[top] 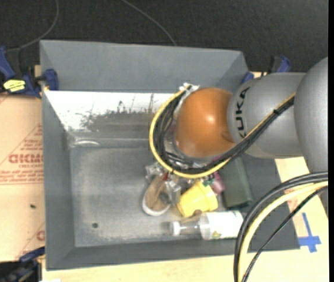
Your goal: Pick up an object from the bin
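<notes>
A: Where do we stand over the bin (102, 192)?

B: The arm's orange cover (202, 122) hangs over the middle-right of the floor. The jaws are under it, above a small cluster towards the near wall. We cannot tell whether they are apart or together, because the cover and cables hide most of them.

A: Which thing are we nearest?

B: A brown rounded thing (152, 200) with a pale rim, lying at the left end of the cluster. Just beside it on the right sits a yellow cup-like piece (197, 200). A white bottle (217, 225) lies on its side in front of that, and a dark block (237, 184) lies behind, against the right wall. A small pink thing (217, 185) peeks out between the cup and the block.

A: How do we expect the brown one to handle?

B: We judge it to be light and stiff, with a matt surface that should not slip much. Its curved top gives the jaws little to bite on, so we would take it across its narrow width, at the rim.

A: And the neighbours?

B: The yellow piece looks like smooth, hard plastic, and the bottle is glossy and round, so we think it would roll. We would keep clear of both, since they crowd the brown thing's right side.
</notes>
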